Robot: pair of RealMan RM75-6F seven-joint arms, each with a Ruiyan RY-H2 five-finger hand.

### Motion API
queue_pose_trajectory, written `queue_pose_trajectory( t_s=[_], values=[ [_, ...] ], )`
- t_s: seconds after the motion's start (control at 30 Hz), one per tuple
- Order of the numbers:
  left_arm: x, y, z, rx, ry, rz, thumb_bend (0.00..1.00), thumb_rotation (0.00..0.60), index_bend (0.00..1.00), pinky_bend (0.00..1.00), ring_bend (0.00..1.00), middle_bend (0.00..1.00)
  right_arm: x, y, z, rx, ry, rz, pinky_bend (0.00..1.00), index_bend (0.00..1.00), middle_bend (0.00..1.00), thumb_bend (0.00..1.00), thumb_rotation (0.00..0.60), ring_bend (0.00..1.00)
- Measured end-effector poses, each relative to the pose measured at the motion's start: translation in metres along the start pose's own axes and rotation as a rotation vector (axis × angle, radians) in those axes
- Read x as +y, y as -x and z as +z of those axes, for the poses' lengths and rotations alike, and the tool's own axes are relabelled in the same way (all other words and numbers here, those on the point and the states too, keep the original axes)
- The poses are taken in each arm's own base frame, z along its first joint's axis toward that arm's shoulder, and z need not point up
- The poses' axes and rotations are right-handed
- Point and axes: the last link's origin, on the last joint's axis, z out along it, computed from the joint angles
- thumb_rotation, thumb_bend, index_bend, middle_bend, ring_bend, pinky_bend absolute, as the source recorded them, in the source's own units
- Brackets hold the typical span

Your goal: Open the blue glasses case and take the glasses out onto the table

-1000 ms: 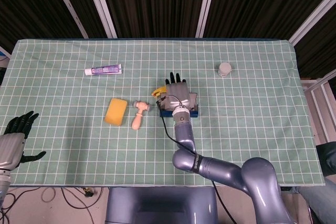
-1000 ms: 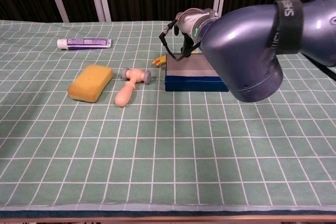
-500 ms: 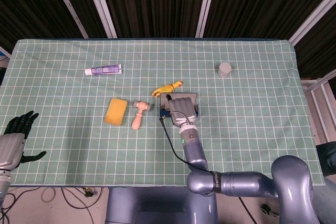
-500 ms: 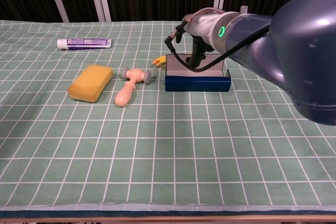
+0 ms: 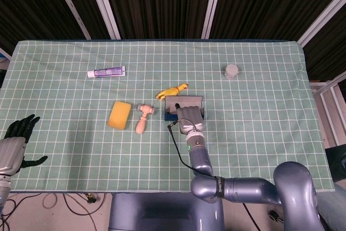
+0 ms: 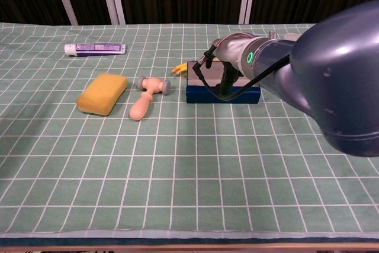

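Observation:
The blue glasses case [image 5: 171, 116] [image 6: 207, 94] stands mid-table, with its grey-lined lid [image 5: 184, 101] up. A yellow rubber chicken lies on the cloth just behind the case's far left corner, touched by nothing. My right hand [image 5: 189, 116] [image 6: 227, 77] hangs over the case's near side, back upward, and hides the inside. Its fingers point down out of sight. My left hand [image 5: 15, 144] rests at the table's near left edge, fingers spread and holding nothing.
A yellow sponge [image 5: 119, 114] [image 6: 102, 93] and a wooden toy hammer [image 5: 142, 118] [image 6: 146, 98] lie left of the case. A toothpaste tube [image 5: 106, 72] [image 6: 95, 48] is at the far left, and a small grey cup [image 5: 231, 71] at the far right.
My right hand has drawn back from the case's far side, where its fingers reached over the rubber chicken, to the near side. The rubber chicken now lies uncovered. The left hand is still.

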Motion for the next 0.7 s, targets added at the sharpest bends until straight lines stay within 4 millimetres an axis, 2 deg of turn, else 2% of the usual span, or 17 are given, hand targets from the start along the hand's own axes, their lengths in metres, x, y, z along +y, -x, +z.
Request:
queue_pose_trajectory(
  t_s=[0.2,0.43,0.7],
  values=[
    [-0.001,-0.001,0.001,-0.002,-0.005,-0.004,0.0,0.6,0.0,0.0,0.0,0.0,-0.008,0.016,0.005,-0.038,0.001,0.01,1.0,0.2,0.96,0.53,0.6,1.0],
    [-0.002,-0.001,0.002,-0.001,-0.008,-0.011,0.0,0.6,0.0,0.0,0.0,0.0,-0.013,0.021,0.007,-0.044,-0.003,0.014,1.0,0.2,0.96,0.54,0.6,1.0],
    [-0.002,-0.001,0.002,-0.003,-0.01,-0.016,0.0,0.6,0.0,0.0,0.0,0.0,-0.017,0.025,0.004,-0.064,-0.013,0.024,1.0,0.3,0.96,0.54,0.6,1.0]
  ],
)
